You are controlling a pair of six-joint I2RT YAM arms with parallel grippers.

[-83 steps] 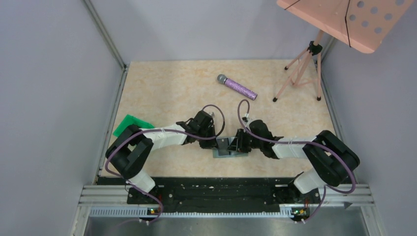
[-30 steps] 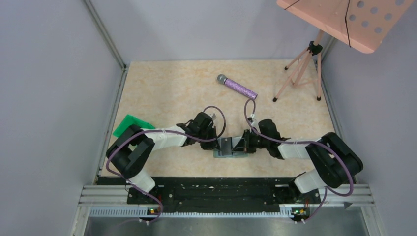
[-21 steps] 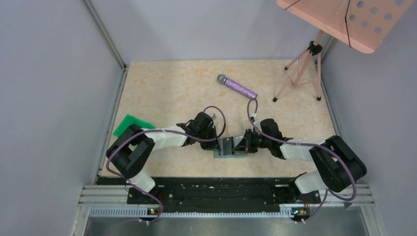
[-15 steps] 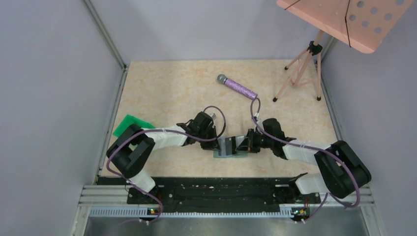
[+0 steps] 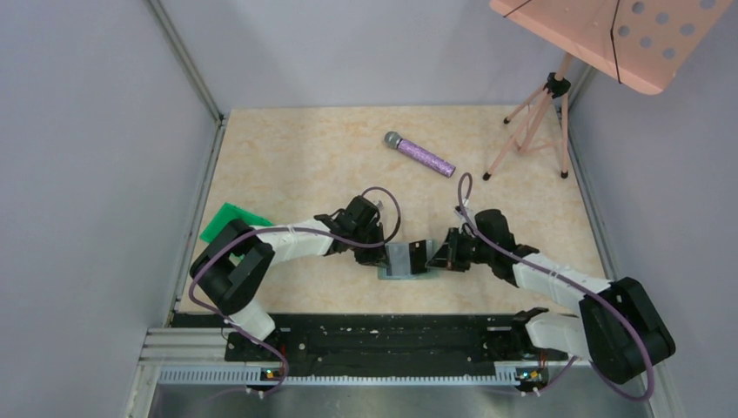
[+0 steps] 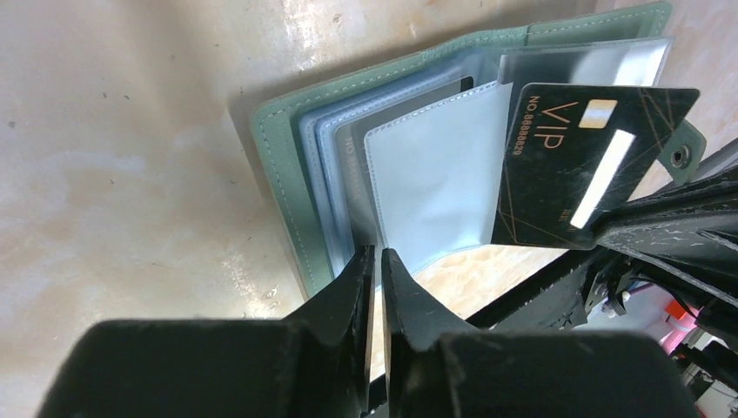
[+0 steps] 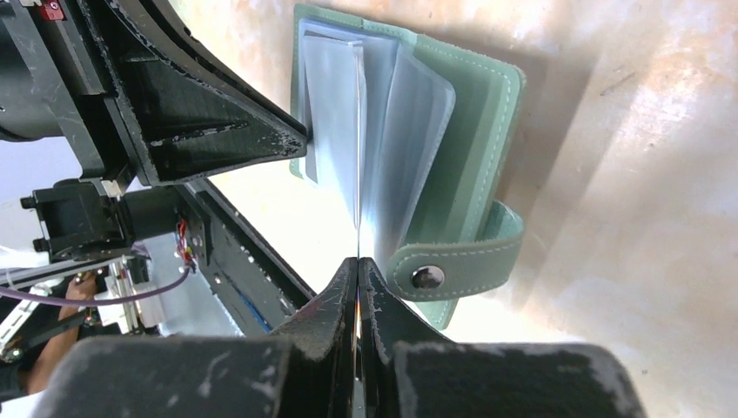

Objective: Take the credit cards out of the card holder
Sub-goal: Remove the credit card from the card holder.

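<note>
Walls of grey enclose beige marbled tabletop bearing card holder.

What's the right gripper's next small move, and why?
Probably hold the black VIP card up and slightly left for the left gripper to take: the right gripper is shut on it, already out of a clear sleeve of the grey-green folding card holder, which the left gripper pins.

Pale grey walls enclose a beige marbled tabletop under even light. A pink perforated stand on a tripod fills the far right corner (feet apparently on the surface). An aluminium rail edges the near side.
</note>
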